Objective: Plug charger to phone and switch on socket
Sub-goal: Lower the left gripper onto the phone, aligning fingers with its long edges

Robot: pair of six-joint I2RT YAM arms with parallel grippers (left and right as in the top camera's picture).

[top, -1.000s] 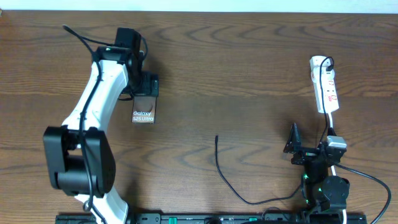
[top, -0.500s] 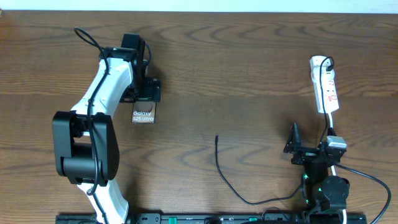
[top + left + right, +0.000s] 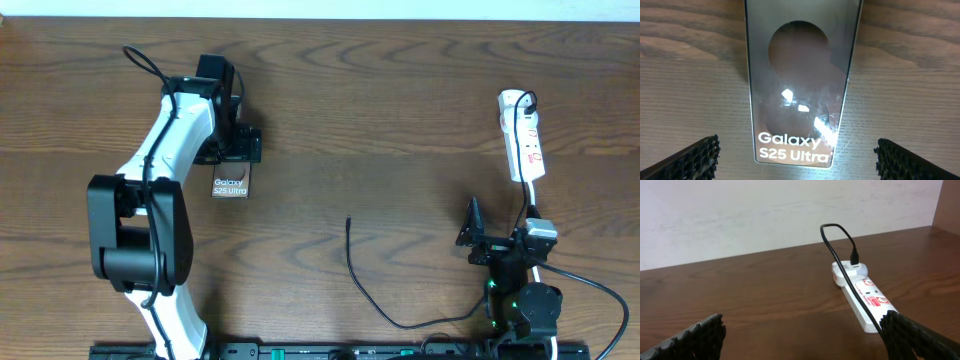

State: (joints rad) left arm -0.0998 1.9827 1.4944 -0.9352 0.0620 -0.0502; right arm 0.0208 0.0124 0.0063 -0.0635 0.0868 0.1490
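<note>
My left gripper [image 3: 801, 161] hangs wide apart, empty, over the phone [image 3: 799, 70]; its long axis runs ahead between my fingers [image 3: 694, 160]; right gripper [image 3: 805, 339], also apart, far off.

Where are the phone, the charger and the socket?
phone [image 3: 800, 95]: left wrist view, middle of its face, above the white text.
charger [image 3: 349, 240]: overhead view, straight stretch just below the free tip.
socket [image 3: 526, 135]: overhead view, middle of the white body.
</note>
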